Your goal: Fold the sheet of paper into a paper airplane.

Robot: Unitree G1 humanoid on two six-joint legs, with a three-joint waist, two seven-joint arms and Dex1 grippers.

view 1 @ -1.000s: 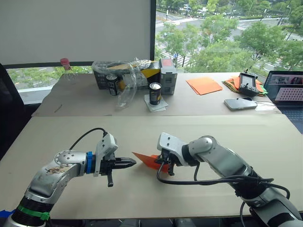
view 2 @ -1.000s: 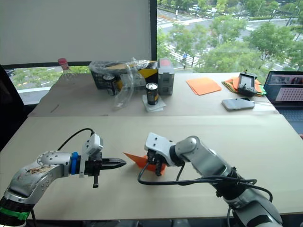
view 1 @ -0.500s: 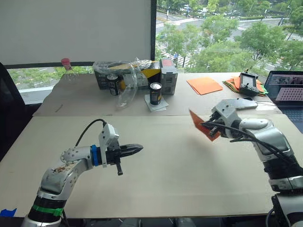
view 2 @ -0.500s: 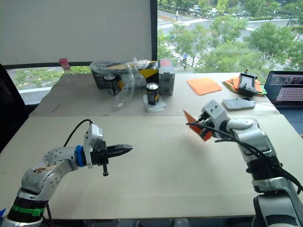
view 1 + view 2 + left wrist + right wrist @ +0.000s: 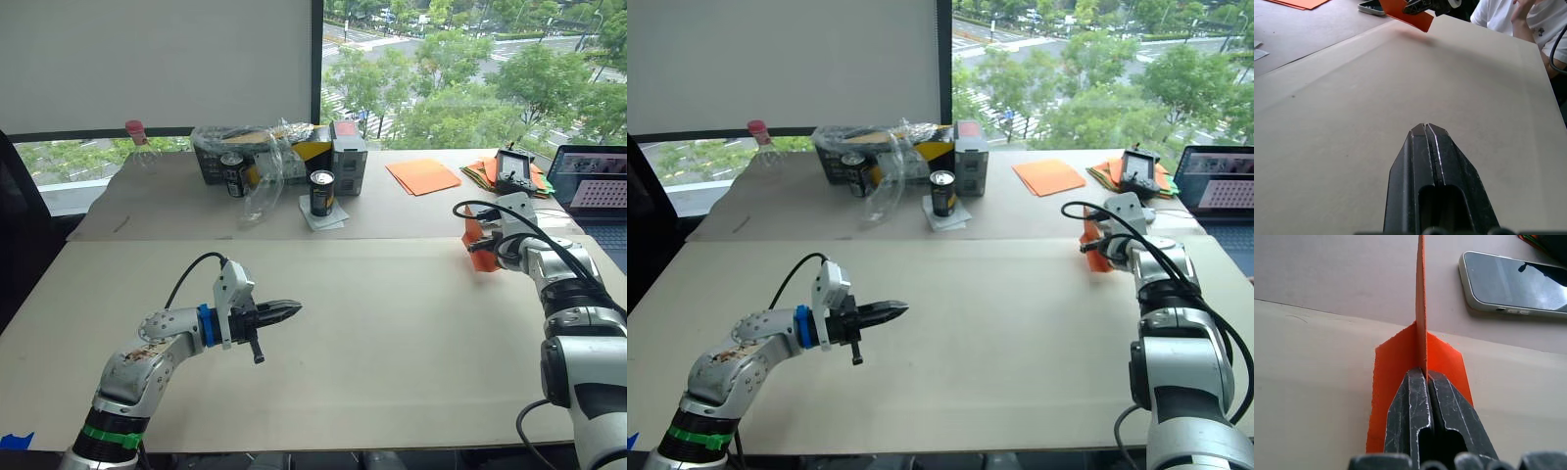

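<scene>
Your right gripper [image 5: 482, 245] at the surface's [image 5: 372, 323] two o'clock side pinches the paper airplane [image 5: 1420, 357] between its fingers, keel edge-on along them. Your left gripper [image 5: 284, 311], fingers pressed together and empty, sits well apart at eight o'clock.

Both head eyes look down over the table [image 5: 392, 323]; each wrist camera sights closely along its fingers.

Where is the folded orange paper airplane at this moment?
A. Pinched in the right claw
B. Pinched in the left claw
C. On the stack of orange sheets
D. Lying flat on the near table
A: the right claw is shut on the paper airplane, held above the table.
</scene>
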